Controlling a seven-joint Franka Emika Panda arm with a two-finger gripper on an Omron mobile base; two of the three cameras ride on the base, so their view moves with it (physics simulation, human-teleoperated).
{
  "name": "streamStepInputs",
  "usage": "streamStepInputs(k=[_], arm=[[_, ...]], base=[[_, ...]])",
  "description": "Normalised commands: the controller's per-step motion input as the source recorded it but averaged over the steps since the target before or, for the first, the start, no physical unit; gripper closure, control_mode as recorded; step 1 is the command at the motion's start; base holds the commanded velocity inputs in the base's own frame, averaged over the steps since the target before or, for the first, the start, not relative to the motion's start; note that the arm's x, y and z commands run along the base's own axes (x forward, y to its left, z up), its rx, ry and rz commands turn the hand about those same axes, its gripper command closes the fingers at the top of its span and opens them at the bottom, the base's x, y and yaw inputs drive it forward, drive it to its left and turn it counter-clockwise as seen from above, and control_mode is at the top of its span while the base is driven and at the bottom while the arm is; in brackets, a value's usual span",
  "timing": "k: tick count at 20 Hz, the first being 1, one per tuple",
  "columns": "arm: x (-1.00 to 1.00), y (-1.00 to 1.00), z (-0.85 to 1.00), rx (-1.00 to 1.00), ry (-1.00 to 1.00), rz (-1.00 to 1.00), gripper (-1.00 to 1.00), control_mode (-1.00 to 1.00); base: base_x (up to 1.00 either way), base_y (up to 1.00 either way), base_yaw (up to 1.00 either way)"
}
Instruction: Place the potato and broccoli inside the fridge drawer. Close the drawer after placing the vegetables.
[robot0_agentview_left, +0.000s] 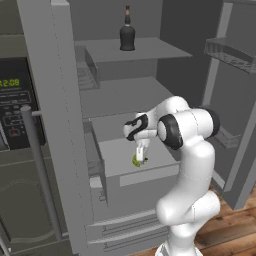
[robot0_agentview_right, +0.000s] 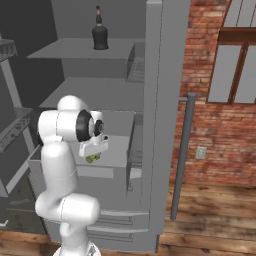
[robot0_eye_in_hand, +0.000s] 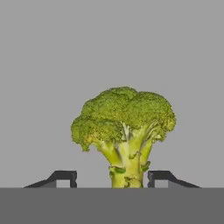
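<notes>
The gripper (robot0_agentview_left: 140, 156) points down over the open fridge drawer (robot0_agentview_left: 150, 181), its fingers spread apart with a gap on each side of the broccoli (robot0_eye_in_hand: 124, 131); in the hand view the stalk rises between the two dark fingertips (robot0_eye_in_hand: 65, 177) and touches neither. In the left base view the broccoli (robot0_agentview_left: 138, 160) shows as a small green lump right at the fingertips, over the pale floor of the drawer, and whether it rests on that floor or hangs just above it cannot be told. In the right base view the same green lump (robot0_agentview_right: 92, 158) peeks out under the white hand (robot0_agentview_right: 94, 148), which hides much of it. The drawer (robot0_agentview_right: 120, 172) stands pulled out below the fridge shelves, with flat grooved drawer fronts (robot0_agentview_left: 125, 231) beneath it. A dark bottle (robot0_agentview_left: 127, 31) stands on the top shelf (robot0_agentview_left: 145, 49), well above the arm. The open fridge door (robot0_agentview_left: 235, 100) with its wire racks stands to the arm's right, and a long grey door handle (robot0_agentview_right: 181, 155) hangs before the brick wall (robot0_agentview_right: 220, 140). A dark control panel (robot0_agentview_left: 15, 107) sits to the arm's left.
</notes>
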Motion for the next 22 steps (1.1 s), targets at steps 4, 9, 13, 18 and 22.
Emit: streamStepInputs(k=[4,9,13,18,22], arm=[[-0.01,0.00,0.64,0.00,-0.06,0.00,-1.00,-1.00],[-0.10,0.03,0.73,0.00,-0.11,0.00,-1.00,-1.00],[-0.62,0.12,0.74,0.00,-0.23,-0.01,-1.00,-1.00],[-1.00,0.21,0.60,0.00,-0.33,-0.03,-1.00,-1.00],[-1.00,0.04,0.41,0.01,-0.26,-0.14,-1.00,-1.00]], base=[[0.00,0.00,0.00],[0.00,0.00,0.00],[0.00,0.00,0.00],[0.00,0.00,0.00],[0.00,0.00,0.00]])
